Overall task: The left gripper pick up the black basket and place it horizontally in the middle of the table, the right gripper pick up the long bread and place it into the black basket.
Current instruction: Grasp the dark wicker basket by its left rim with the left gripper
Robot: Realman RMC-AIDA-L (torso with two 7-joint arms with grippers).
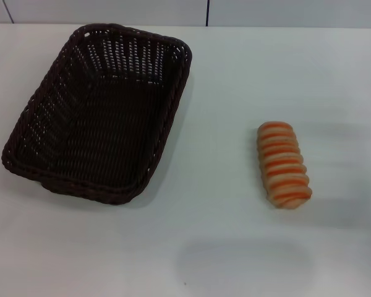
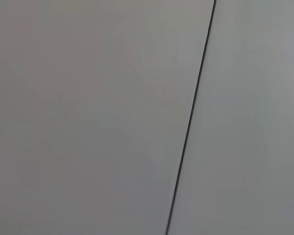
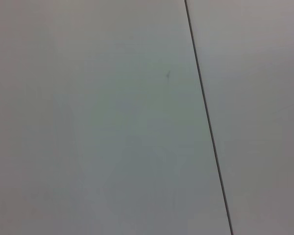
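Observation:
The black basket [image 1: 102, 114] stands on the white table [image 1: 235, 247] at the left of the head view, its long side running away from me and slightly slanted. It is empty. The long bread [image 1: 283, 164], tan with orange stripes, lies on the table to the right, well apart from the basket. Neither the left gripper nor the right gripper shows in any view. Both wrist views show only a plain grey-white surface with a thin dark seam [image 2: 191, 117] [image 3: 208, 117].
A wall with dark seams [image 1: 207, 12] runs along the table's far edge. A faint shadow [image 1: 241, 263] lies on the table near the front.

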